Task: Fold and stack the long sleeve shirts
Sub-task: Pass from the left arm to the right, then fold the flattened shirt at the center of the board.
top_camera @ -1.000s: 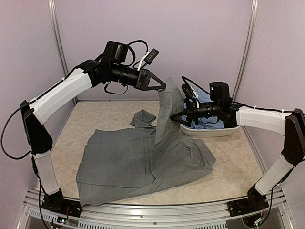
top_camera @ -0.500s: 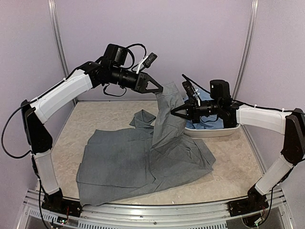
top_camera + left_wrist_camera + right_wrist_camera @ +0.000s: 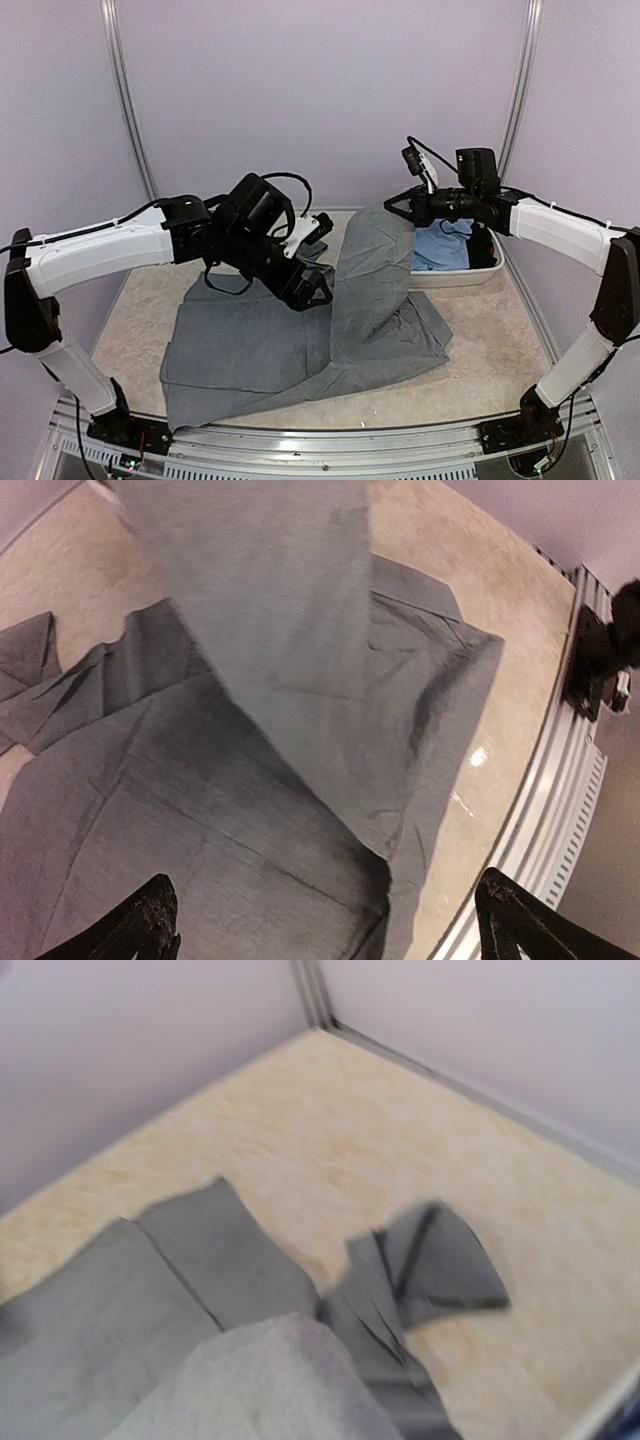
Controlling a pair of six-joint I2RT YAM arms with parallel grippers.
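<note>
My left pincer [image 3: 322,293] hangs low over the middle of the worktop [image 3: 490,350], its jaws spread wide with nothing between them. In my left wrist view the two black fingertips [image 3: 155,920] sit at the bottom corners, far apart. The grey shirt [image 3: 250,345] fills the space beneath them without touching either one.

My right pincer [image 3: 389,204] is up high toward the far right, clamped tight on an edge of the grey shirt. From that grip the cloth drops in a broad sloping sheet to the rest of the garment. The rest lies spread flat across the worktop and reaches close to the near metal rail [image 3: 330,438].

My right wrist view is blurred and does not show my own fingers. It shows lifted grey cloth bunched at the bottom edge and flat grey cloth beyond it on the left. A darker folded part [image 3: 440,1260] of the shirt lies on the bare beige surface toward the back wall. I cannot tell whether that part is a collar or a cuff.

The light blue shirt [image 3: 440,245] lies crumpled inside the white basin [image 3: 478,272] at the far right of the worktop, just below my right forearm. The lifted grey sheet hides the basin's left end.
</note>
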